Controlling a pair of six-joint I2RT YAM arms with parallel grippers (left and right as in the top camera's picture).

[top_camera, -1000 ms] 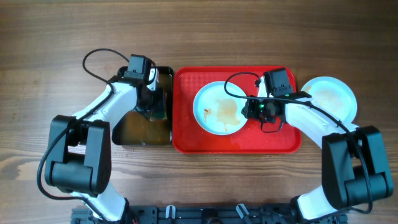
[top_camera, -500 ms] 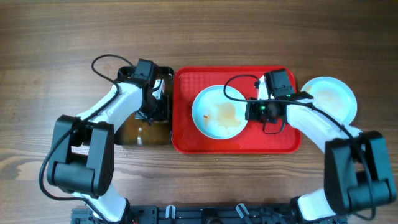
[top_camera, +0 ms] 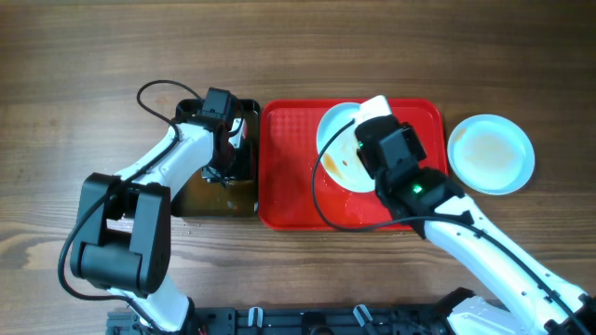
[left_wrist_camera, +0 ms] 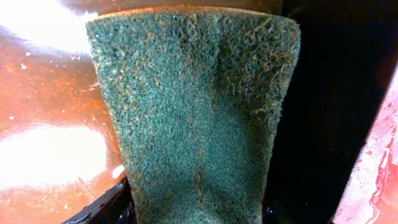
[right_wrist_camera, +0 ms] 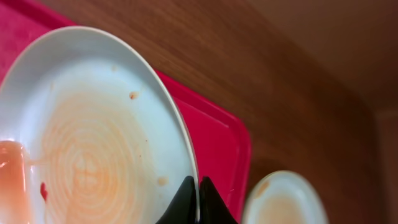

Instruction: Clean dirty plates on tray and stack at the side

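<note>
My right gripper (right_wrist_camera: 198,200) is shut on the rim of a pale plate (right_wrist_camera: 93,143) with an orange ringed smear. It holds the plate tilted above the back of the red tray (top_camera: 289,186). In the overhead view my right arm covers only the right part of that plate (top_camera: 337,140). A second smeared plate (top_camera: 491,154) lies on the table right of the tray and also shows in the right wrist view (right_wrist_camera: 286,199). No third plate shows. My left gripper (top_camera: 226,154) is part open around a green sponge (left_wrist_camera: 193,124) over the black tub (top_camera: 200,195).
The black tub holds brownish-orange water (left_wrist_camera: 50,155) and stands against the tray's left side. Wet streaks lie on the tray floor (top_camera: 363,209). Wooden table (top_camera: 74,56) surrounds everything.
My right arm has swung round and lifted the plate off the tray floor, tilting it and carrying it toward the tray's back. My left gripper moved slightly toward me in the tub, then stayed.
</note>
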